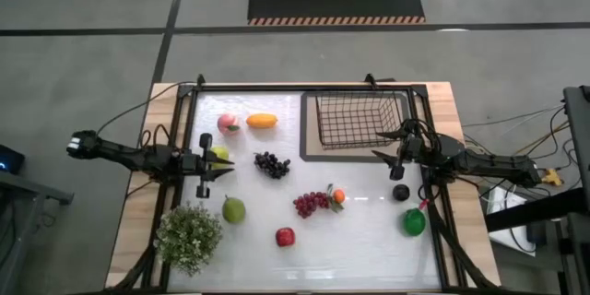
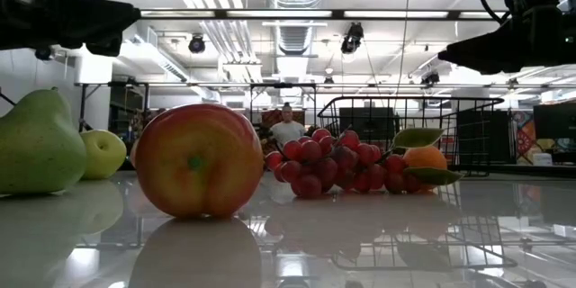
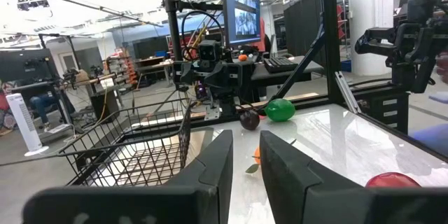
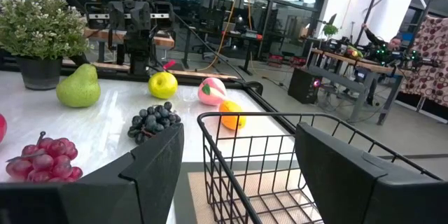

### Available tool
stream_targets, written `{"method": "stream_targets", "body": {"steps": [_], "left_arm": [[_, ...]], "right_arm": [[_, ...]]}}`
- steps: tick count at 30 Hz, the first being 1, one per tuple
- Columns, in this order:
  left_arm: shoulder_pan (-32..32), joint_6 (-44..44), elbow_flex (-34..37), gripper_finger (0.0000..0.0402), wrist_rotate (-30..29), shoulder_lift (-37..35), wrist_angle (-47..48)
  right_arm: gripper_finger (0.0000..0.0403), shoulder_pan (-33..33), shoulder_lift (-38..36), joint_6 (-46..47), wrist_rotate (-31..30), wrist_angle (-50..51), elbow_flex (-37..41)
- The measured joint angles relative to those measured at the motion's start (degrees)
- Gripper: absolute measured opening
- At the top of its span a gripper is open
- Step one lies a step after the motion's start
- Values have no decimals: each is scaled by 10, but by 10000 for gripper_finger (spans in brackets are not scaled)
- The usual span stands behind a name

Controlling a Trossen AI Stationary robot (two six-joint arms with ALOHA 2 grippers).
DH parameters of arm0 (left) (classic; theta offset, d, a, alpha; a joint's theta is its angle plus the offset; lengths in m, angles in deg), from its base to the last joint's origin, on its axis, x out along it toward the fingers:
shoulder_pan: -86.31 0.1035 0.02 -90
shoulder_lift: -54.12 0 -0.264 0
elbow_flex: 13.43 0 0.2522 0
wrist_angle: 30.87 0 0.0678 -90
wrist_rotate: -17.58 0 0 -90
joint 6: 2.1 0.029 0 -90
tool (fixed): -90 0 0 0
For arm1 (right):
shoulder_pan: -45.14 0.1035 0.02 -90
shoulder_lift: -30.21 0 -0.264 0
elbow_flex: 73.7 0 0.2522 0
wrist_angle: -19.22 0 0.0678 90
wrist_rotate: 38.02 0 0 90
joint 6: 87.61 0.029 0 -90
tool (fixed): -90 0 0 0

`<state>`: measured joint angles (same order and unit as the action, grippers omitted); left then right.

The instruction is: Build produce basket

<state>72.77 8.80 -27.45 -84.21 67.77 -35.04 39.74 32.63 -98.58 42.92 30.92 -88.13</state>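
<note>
The basket (image 1: 356,120) is seen empty at the far right of the table, while all produce is scattered on the white surface: peach (image 1: 227,123) and mango (image 1: 262,121) at the far side, dark grapes (image 1: 272,164) mid-table, red grapes (image 1: 310,204) touching the tangerine (image 1: 338,196), pear (image 1: 233,209), red apple (image 1: 285,237) and pepper (image 1: 414,222) nearer the front. The left gripper (image 1: 221,165) is held well above the yellow-green apple (image 1: 219,154), fingers narrowly parted and holding nothing. The right gripper (image 1: 383,145) is spread wide and empty at the basket's near rim. No fruit appears loaded yet. For a clean first pick, the left fingers should be opened wider, centred over the apple and lowered until its widest part is straddled before closing; a round fruit could be nudged away by a grazing finger
</note>
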Motion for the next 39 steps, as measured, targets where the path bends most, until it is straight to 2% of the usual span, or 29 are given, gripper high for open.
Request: {"method": "stream_targets", "body": {"steps": [4,10,12,17,20,23,28,33,39], "left_arm": [[0,0,0,56,0,0,0],[0,0,0,56,0,0,0],[0,0,0,56,0,0,0],[0,0,0,56,-1,0,0],[0,0,0,56,-4,0,-10],[0,-8,0,56,-4,0,-27],[0,-77,0,56,-4,0,-76],[0,-82,0,56,-4,0,-117],[0,-150,0,56,-5,0,-163]], "right_arm": [[260,0,0,-1,0,0,0],[260,0,0,-82,0,-1,0],[260,0,0,-21,1,-2,0],[260,0,0,207,0,-5,0],[260,0,0,275,0,-7,0],[260,0,0,288,-1,-9,0],[260,0,0,277,-1,-11,0],[260,0,0,276,-1,-29,0],[260,0,0,275,-7,-43,0]]}}
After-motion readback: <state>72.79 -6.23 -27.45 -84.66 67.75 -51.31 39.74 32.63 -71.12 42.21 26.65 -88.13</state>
